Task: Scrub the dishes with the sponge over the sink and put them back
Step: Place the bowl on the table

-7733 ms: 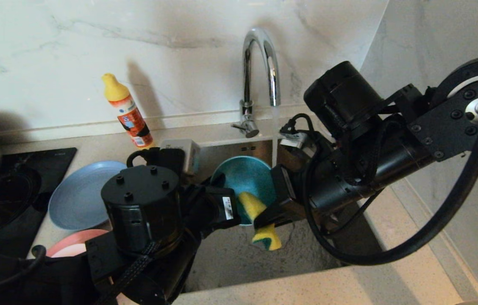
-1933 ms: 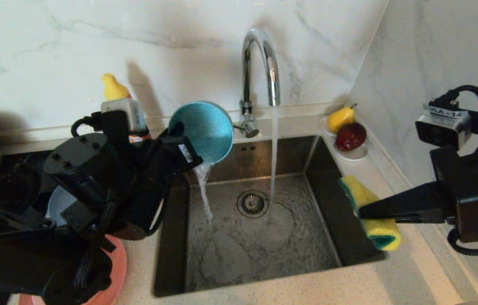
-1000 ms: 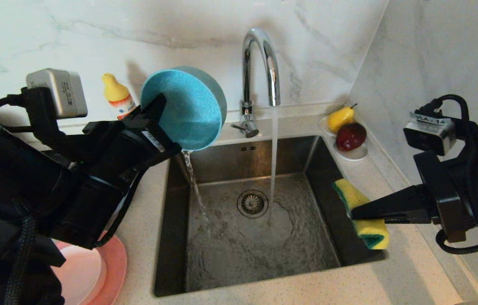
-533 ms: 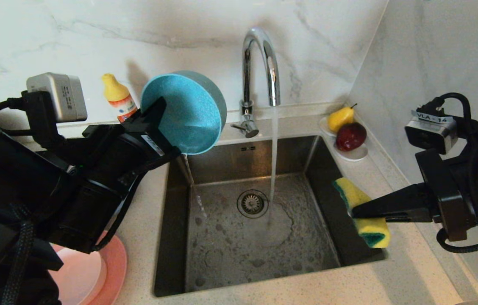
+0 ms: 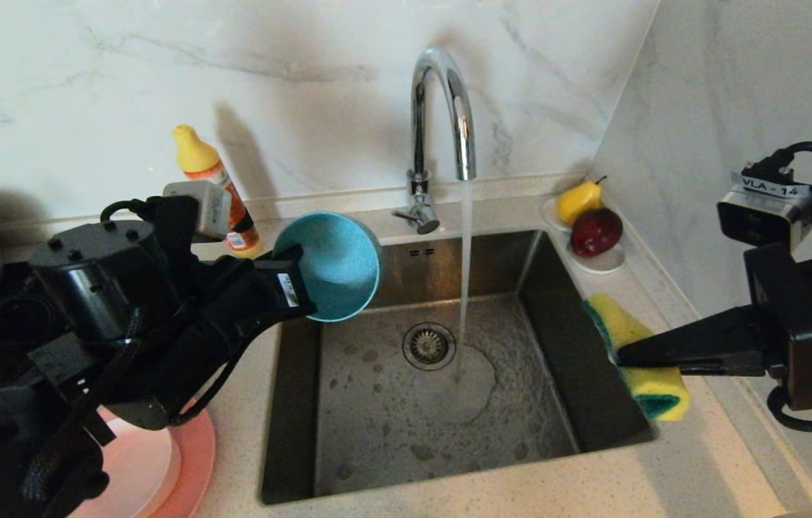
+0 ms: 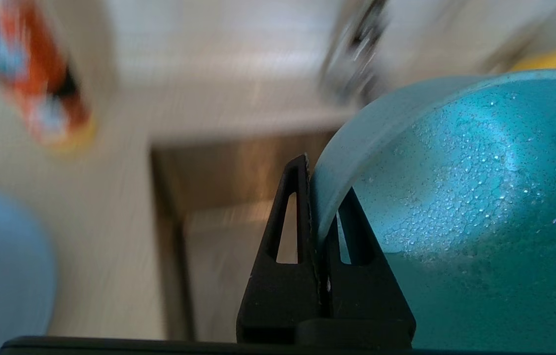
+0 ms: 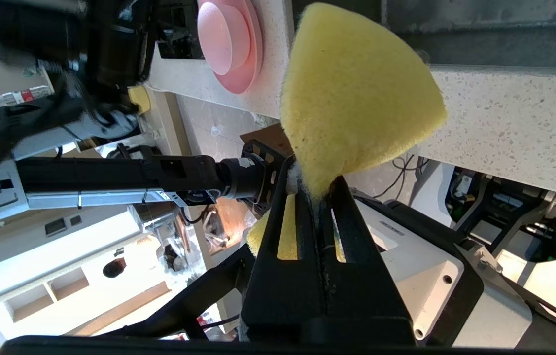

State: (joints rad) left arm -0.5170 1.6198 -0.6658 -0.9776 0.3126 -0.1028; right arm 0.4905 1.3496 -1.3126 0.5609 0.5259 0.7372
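Running water from the tap (image 5: 442,108) still falls into the sink (image 5: 449,403), which holds no dishes. On the counter to its left, the salmon-pink plate (image 5: 194,460) carries the smaller pale pink dish (image 5: 136,475), and the blue-grey plate (image 6: 2,266) shows only as a blur; whether these are scrubbed yet I cannot tell. The left gripper (image 6: 317,197) pinches the wet teal bowl (image 5: 334,262) by its rim above the sink's left edge, probably rinsed and due back. The right gripper (image 7: 315,197) squeezes the sponge (image 5: 640,360) over the right rim.
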